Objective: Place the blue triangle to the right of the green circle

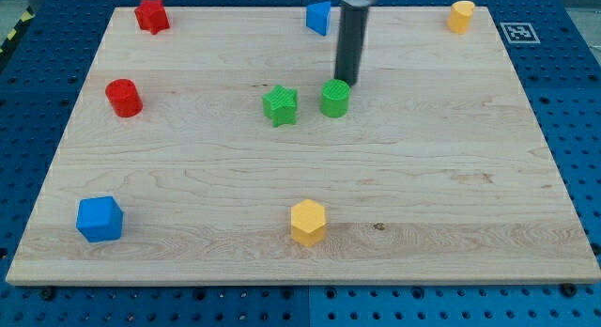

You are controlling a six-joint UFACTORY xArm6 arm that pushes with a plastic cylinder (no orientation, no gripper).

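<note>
Blue triangle (318, 17) sits at the board's twelve o'clock edge, apart from our target. We have no jaws to open or close, only my tip (347, 82), just at one o'clock of the green circle (334, 98), so probably repositioning.

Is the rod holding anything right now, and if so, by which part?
Nothing is held. My tip sits just behind the green circle, at its upper right edge; actual contact cannot be told. The blue triangle lies apart.

The rod (352, 40) runs up to its silvery mount at the view's top edge, well above my tip (346, 81). Whether my tip touches the green circle (334, 99) just below cannot be told.
</note>
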